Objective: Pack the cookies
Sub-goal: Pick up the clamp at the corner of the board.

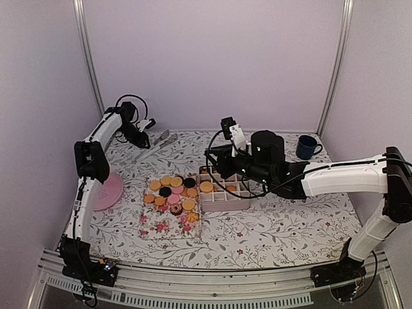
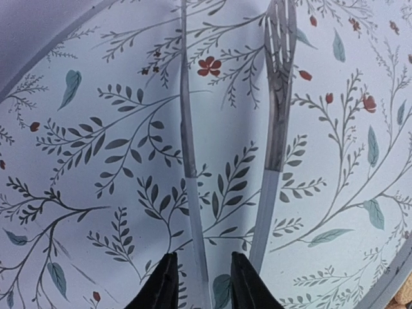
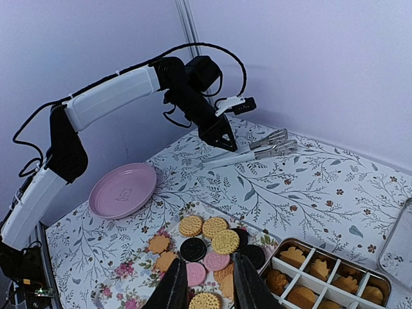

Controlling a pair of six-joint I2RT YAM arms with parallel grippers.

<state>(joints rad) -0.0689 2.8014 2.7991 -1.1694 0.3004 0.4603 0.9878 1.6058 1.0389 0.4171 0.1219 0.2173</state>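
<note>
One tongs (image 2: 278,96) arm alone lies inside the parted left end effector (image 2: 203,261), so closing may twist the tongs aside.

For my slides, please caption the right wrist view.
Open right jaws frame loose cookies beside a divided tray; behind, the left arm hangs over tongs, a pink plate nearby.

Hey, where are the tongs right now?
In the top view the tongs lie in the far-left corner of the table, right under the open left gripper and beyond the pink plate.
</note>
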